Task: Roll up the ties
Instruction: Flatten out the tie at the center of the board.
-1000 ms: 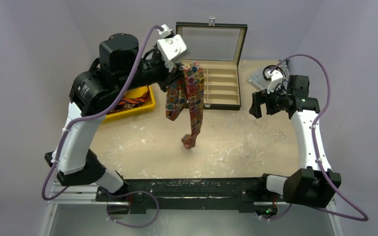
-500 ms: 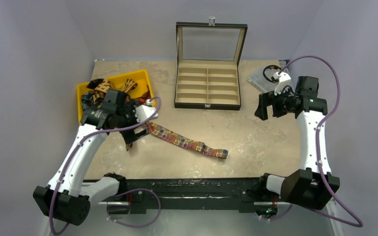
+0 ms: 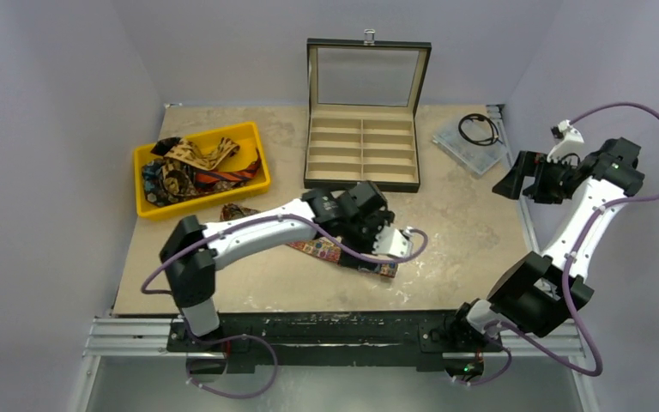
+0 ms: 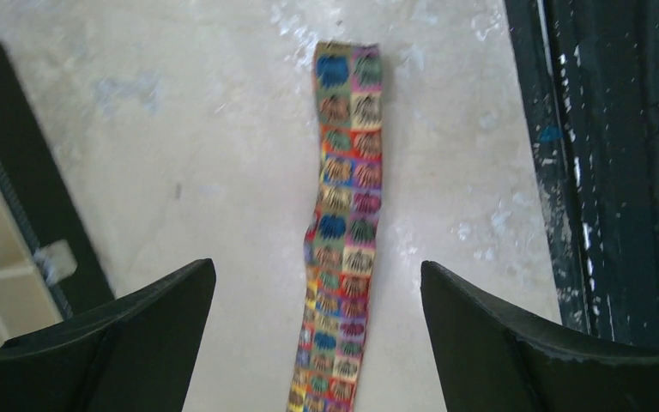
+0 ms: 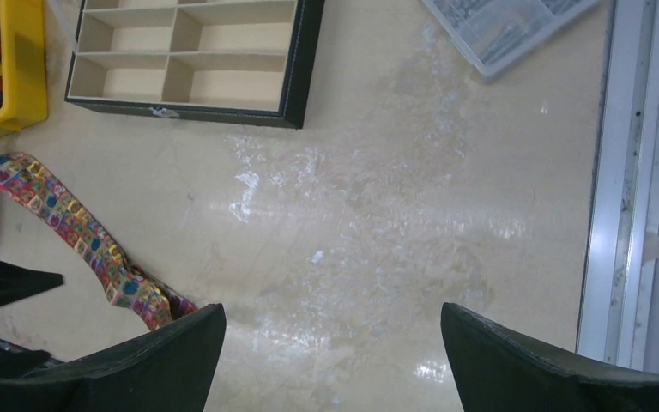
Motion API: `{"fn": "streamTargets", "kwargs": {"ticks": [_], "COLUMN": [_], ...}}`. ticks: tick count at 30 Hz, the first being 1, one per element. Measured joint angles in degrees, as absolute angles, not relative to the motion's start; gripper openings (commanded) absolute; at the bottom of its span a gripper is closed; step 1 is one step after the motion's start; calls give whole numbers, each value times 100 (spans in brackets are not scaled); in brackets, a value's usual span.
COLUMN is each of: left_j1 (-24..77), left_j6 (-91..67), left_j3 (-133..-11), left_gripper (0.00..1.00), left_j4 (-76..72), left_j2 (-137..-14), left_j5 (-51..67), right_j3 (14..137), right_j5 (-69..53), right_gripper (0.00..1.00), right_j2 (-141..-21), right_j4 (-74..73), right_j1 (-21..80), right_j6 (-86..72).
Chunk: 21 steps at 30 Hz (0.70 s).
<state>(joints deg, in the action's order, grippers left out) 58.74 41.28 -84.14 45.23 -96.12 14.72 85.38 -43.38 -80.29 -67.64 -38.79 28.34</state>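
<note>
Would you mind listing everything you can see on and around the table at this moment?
multicoloured tie: one, red, blue, green and orange squares, lying flat on the table, near middle
other ties: several, too tangled to count; tan, dark and red-black striped; in the yellow bin
yellow bin: one, yellow, far left of the table
compartment box: one, black with beige compartments, lid up, far middle
clear case: one, transparent, far right
coiled cable: one, black, on the clear case
table: one, beige
left gripper: one, black, open above the multicoloured tie
right gripper: one, black, open and empty, above the table's right side
</note>
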Motion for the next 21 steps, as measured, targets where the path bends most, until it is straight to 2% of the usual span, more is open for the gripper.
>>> {"fn": "streamTargets", "kwargs": {"ticks": [8, 11, 12, 14, 17, 18, 19, 21], "left_j1": [6718, 6899, 6954, 7019, 7024, 7008, 6984, 6923], "left_j6": [3704, 3601, 3575, 3559, 3555, 3531, 3496, 3356], "left_j3": [-9341, -9725, -9861, -10134, -10350, -10379, -10392, -10412], "left_gripper": [89, 85, 81, 63, 26, 5, 0, 0], "left_j4": [4062, 3909, 3865, 3863, 3898, 3955, 4032, 4204], "left_j2": [-11343, -11837, -12005, -12328, -12674, -12744, -12776, -12774], "left_j5": [1273, 1000, 902, 685, 403, 329, 285, 301], "right_j3": [8630, 8770, 8805, 8849, 8897, 8903, 8903, 8903], "right_j5": [-4482, -4475, -4462, -4431, -4407, -4403, -4405, -4407], "right_gripper": [98, 98, 98, 98, 98, 98, 98, 98], "right_j2": [-8132, -8221, -8243, -8250, -8237, -8235, -8232, -8235], "right_j4": [-7478, -7629, -7653, -7686, -7728, -7732, -7736, -7738], "right_j1": [-4770, -5037, -5107, -5214, -5293, -5301, -5310, -5330], "right_j6": [3485, 3712, 3771, 3879, 4023, 4069, 4110, 4167]}}
